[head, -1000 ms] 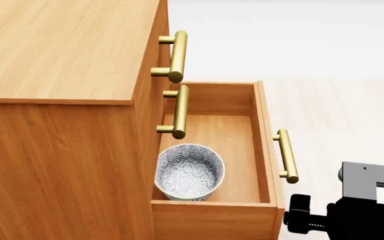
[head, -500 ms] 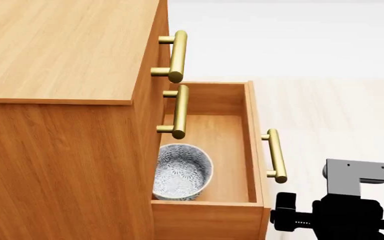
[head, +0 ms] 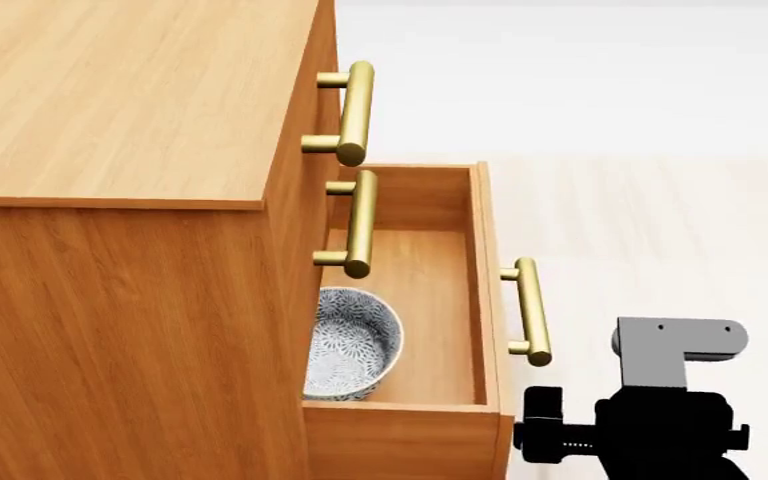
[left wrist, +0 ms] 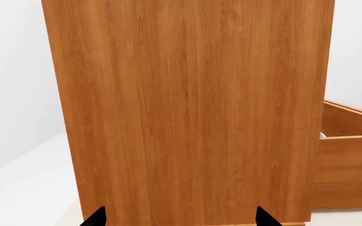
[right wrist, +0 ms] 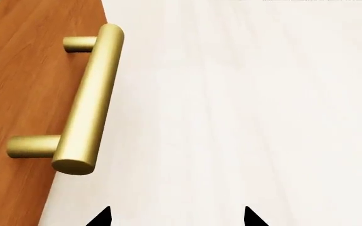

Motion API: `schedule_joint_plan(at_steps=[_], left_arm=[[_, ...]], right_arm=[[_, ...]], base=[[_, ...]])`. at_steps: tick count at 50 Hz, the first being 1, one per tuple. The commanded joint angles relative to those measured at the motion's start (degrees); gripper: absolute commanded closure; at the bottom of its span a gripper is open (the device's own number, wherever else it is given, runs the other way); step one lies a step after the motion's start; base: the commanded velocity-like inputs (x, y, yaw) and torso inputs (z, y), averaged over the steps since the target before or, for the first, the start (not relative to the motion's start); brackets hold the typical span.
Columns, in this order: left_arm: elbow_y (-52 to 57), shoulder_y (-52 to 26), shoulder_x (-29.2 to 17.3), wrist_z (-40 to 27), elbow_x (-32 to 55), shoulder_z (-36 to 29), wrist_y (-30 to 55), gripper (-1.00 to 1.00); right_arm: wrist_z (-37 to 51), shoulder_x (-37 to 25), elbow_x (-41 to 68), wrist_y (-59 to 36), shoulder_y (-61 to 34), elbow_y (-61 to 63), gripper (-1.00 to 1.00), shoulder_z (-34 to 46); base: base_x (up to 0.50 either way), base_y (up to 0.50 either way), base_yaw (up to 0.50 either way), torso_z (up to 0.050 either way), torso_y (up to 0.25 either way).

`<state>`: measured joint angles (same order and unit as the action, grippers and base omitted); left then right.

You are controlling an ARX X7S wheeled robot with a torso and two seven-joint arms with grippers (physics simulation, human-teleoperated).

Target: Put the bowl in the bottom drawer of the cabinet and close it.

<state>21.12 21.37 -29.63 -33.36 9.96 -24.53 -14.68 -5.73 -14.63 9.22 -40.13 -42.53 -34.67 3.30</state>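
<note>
Drawer (head: 418, 290) sliding shut: front panel and handle (head: 528, 310) closer to cabinet (head: 117, 200) than 1 s ago, opening visibly narrower across the three head views. Bowl (head: 348, 343) inside drawer, near its front corner on the cabinet side, upright, now partly tucked under cabinet's edge; less of it showing than before. So placement done, closing underway but not finished, approx. half the drawer still out. R gripper (right wrist: 176, 217) tracking in with the drawer, sitting just beside the handle on its outer side in head view; in wrist view only two dark tips at frame edge, spread apart w/ bare floor between, nothing held; handle off to one side, not between them. Contact w/ front panel not visible from any view, so pushing vs. just following: can't tell for sure, though drawer motion suggests a push. L gripper (left wrist: 179, 219) facing cabinet's side wall, tips apart, empty, idle. Upper two drawers shut. Remaining: keep pushing till front sits flush. Risk: bowl rim catching under the drawer above — looks low enough, but can't confirm clearance.
</note>
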Motion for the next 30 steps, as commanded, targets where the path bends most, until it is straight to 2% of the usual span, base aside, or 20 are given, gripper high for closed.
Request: schedule_joint_plan(at_steps=[1, 30], left_arm=[[0.43, 0.13, -0.18, -0.18, -0.05, -0.11, 0.24, -1.0], [0.05, -0.11, -0.37, -0.24, 0.13, -0.31, -0.1, -1.0]], right_arm=[[-0.17, 1.13, 0.4, 0.2, 0.17, -0.45, -1.0, 1.26], [-0.54, 3.36, 0.22, 1.93, -1.22, -3.14, -1.0, 3.58]], base=[[0.0, 0.0, 0.0, 0.0, 0.0], [0.0, 0.0, 0.0, 0.0, 0.0]])
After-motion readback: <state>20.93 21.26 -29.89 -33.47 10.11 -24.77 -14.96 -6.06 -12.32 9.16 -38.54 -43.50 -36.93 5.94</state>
